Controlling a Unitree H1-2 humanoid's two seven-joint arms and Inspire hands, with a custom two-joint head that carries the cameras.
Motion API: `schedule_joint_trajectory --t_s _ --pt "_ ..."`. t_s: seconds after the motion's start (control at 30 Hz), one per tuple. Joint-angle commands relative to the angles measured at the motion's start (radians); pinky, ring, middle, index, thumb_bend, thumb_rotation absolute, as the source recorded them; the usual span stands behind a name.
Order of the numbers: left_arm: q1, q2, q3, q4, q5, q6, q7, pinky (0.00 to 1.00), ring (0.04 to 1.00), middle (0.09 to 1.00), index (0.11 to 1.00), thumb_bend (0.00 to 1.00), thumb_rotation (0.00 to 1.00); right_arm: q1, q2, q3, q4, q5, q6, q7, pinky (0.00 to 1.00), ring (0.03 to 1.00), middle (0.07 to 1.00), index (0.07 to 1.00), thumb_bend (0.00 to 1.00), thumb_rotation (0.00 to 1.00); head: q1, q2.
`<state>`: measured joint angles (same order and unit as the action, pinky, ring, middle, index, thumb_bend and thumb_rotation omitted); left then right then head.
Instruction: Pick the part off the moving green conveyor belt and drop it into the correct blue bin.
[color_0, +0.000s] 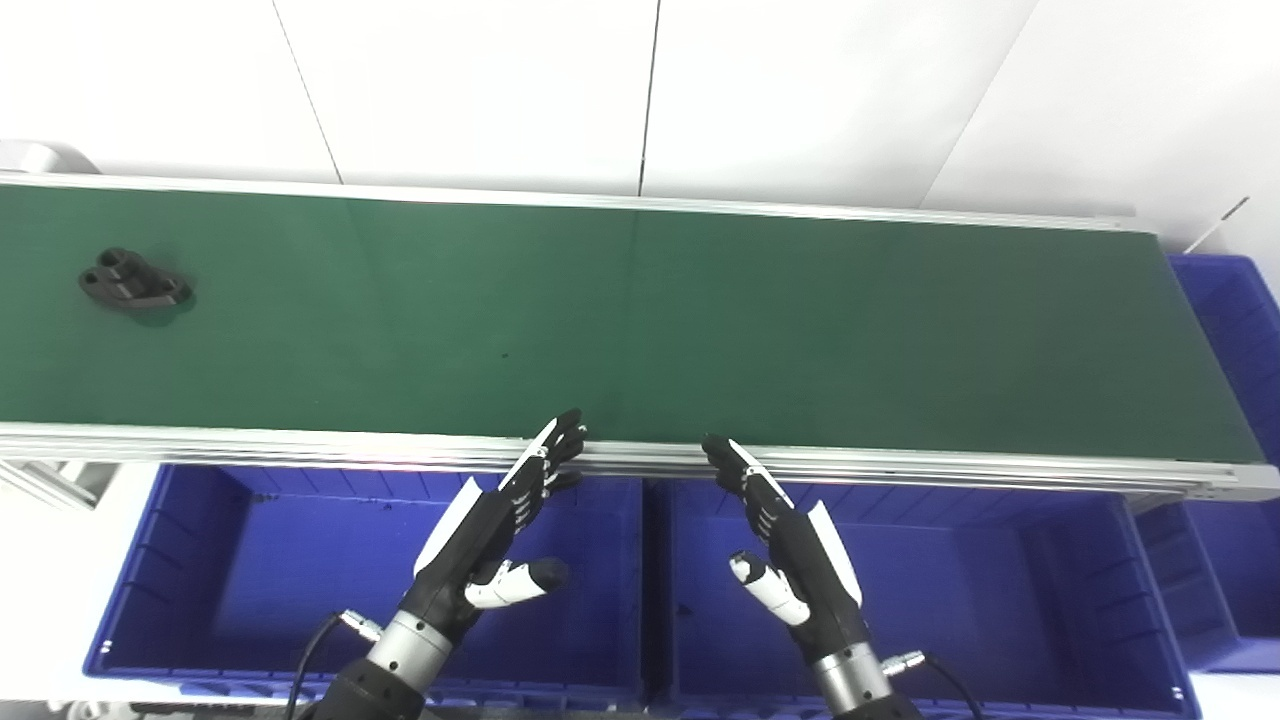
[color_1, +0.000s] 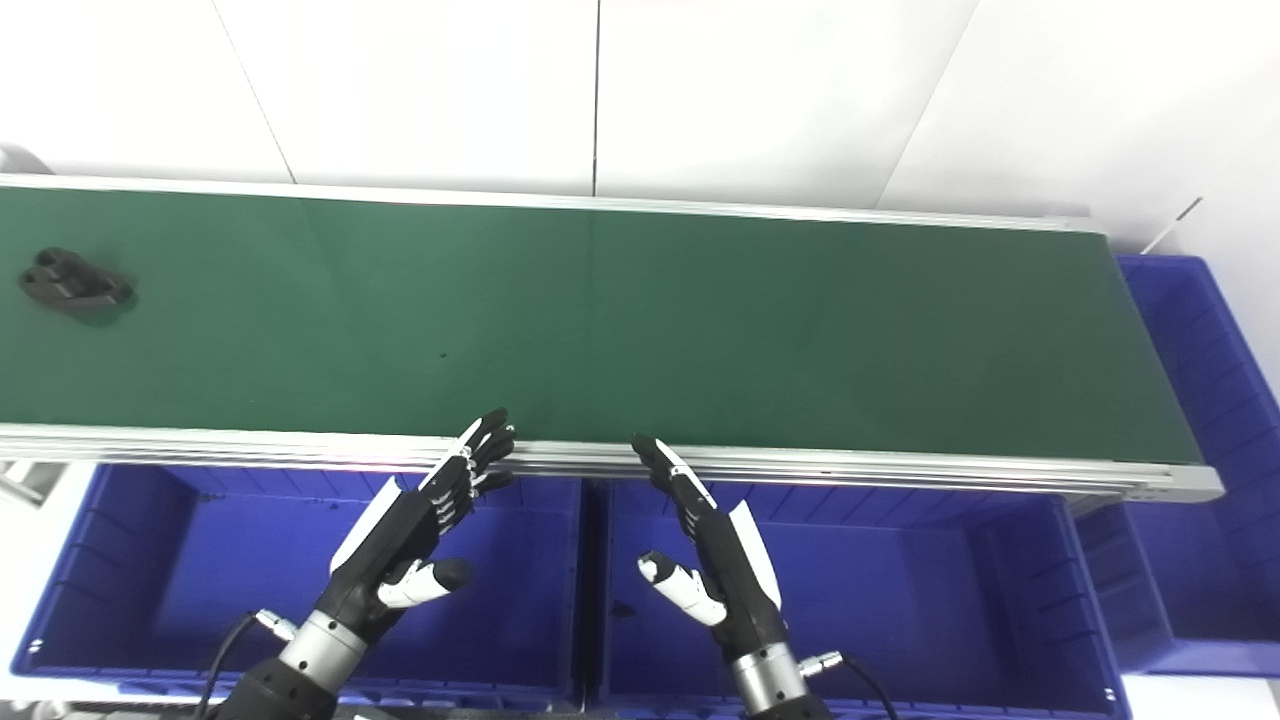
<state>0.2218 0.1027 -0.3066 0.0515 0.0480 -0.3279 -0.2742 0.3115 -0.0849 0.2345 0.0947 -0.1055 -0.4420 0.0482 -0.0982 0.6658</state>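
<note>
Nearest to me are my two hands, both held over the bins with palms turned toward each other. My left hand (color_0: 490, 545) has its fingers stretched forward and apart, thumb out to the side, grasping nothing; its fingertips reach the near rail of the belt. My right hand (color_0: 790, 550) mirrors it, fingers straight and spread, thumb angled inward, also empty, tips over the same rail.

Below and behind my hands I count three blue bins. The left bin (color_0: 200, 560) sits under my left hand, the middle bin (color_0: 1000, 570) under my right, the two side by side and touching. A third bin (color_0: 1225, 320) stands at the belt's right end, turned the other way, and only part of it shows. The right eye view shows a little more of that third bin's outer wall, while the left eye view cuts it at the frame's edge.

Beyond the bins runs one green conveyor belt (color_0: 640, 320), framed by silver rails. One part (color_0: 133, 280) lies on it, dark and black, far to the left and well apart from both hands. In the right eye view it sits closer to the picture's left edge. My forearms hide parts of the bin floors. A white panelled wall (color_0: 640, 90) rises behind the belt.
</note>
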Motion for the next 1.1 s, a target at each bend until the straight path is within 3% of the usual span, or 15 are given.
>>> schedule_joint_trajectory --t_s 0.0,1.07 --pt "-0.014 -0.004 0.0 -0.02 -0.007 -0.037 -0.001 0.9 0.972 0.974 1.0 0.91 0.8 -0.003 0.006 -0.005 -0.022 0.006 -0.022 0.004 0.92 0.94 0.922 0.908 0.89 0.9 0.001 0.0" --pt "-0.011 -0.003 0.001 -0.028 -0.01 -0.023 -0.002 0.9 0.973 0.972 1.0 0.92 0.79 -0.008 0.006 -0.007 -0.013 -0.002 -0.026 0.001 0.92 0.933 0.918 0.905 0.9 0.9 0.001 -0.004"
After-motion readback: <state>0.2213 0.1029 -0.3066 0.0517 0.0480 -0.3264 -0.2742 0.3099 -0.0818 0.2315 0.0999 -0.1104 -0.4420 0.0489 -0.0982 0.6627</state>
